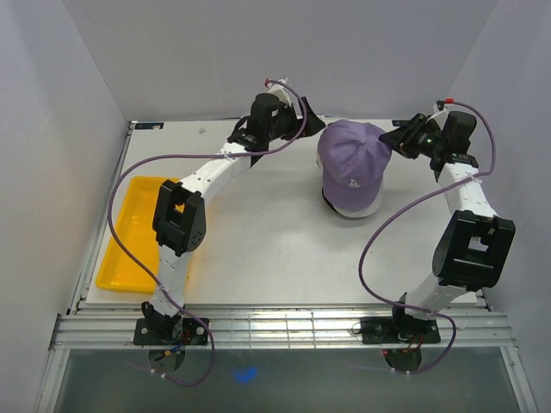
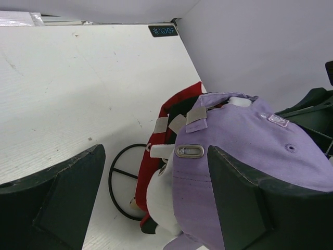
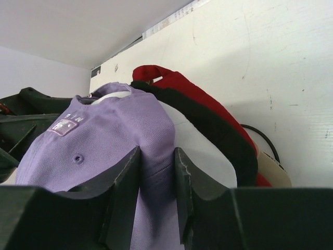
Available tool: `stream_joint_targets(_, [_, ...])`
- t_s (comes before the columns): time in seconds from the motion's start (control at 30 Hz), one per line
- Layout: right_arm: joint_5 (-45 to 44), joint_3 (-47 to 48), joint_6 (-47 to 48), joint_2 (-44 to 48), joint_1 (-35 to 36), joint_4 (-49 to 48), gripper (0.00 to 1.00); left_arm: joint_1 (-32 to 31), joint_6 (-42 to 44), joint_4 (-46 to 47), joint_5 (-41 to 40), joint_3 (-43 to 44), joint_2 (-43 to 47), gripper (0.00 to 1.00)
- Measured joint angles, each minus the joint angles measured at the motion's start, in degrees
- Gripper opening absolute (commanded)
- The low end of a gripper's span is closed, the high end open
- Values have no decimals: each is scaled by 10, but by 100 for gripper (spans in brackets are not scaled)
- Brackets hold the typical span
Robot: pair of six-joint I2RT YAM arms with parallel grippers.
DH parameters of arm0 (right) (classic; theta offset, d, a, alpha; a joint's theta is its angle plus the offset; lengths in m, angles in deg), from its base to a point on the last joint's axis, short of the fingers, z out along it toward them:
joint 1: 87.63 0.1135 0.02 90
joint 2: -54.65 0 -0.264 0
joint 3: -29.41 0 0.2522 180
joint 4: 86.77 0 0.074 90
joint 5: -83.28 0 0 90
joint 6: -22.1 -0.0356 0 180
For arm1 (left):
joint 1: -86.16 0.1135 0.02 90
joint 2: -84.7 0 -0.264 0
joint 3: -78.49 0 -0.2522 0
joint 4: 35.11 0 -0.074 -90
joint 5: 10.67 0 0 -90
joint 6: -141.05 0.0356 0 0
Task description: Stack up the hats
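The hats sit in one pile at the back middle of the table. The lavender cap [image 1: 351, 159] is on top, with the white cap [image 3: 200, 146], the black cap [image 3: 208, 117] and the red cap [image 3: 187, 88] under it. My right gripper [image 3: 156, 172] is shut on a fold of the lavender cap's crown, at the pile's right side [image 1: 398, 142]. My left gripper [image 2: 156, 198] is wide open at the pile's back left [image 1: 308, 120]. The rear strap of the lavender cap [image 2: 244, 140] lies between its fingers, not gripped. The red cap [image 2: 179, 101] and the white cap [image 2: 161, 200] show below it.
A black wire stand [image 2: 111, 182] lies on the table under the pile, and its loop also shows in the right wrist view [image 3: 263, 136]. A yellow tray [image 1: 129, 232] sits at the left edge. Grey walls close in the back and both sides.
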Motion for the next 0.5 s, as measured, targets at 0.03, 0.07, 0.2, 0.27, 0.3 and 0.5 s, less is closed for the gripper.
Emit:
stream_joint_targets(0.03, [0, 3, 2, 0, 0, 5, 36, 1, -2, 2, 2, -3, 4, 90])
stream_joint_targets(0.07, [0, 5, 4, 0, 0, 8, 35, 2, -3, 8, 3, -10, 9, 90])
stream_joint_targets(0.2, [-2, 10, 8, -1, 3, 20, 34, 10, -11, 20, 17, -23, 21, 90])
stream_joint_targets(0.27, [-2, 12, 9, -1, 3, 23, 34, 13, -13, 25, 26, -23, 21, 89])
stream_joint_targets(0.3, [-2, 13, 10, -2, 3, 24, 34, 15, -14, 26, 32, -23, 21, 89])
stream_joint_targets(0.5, [-4, 23, 20, -7, 7, 36, 34, 17, -25, 47, 74, -23, 20, 86])
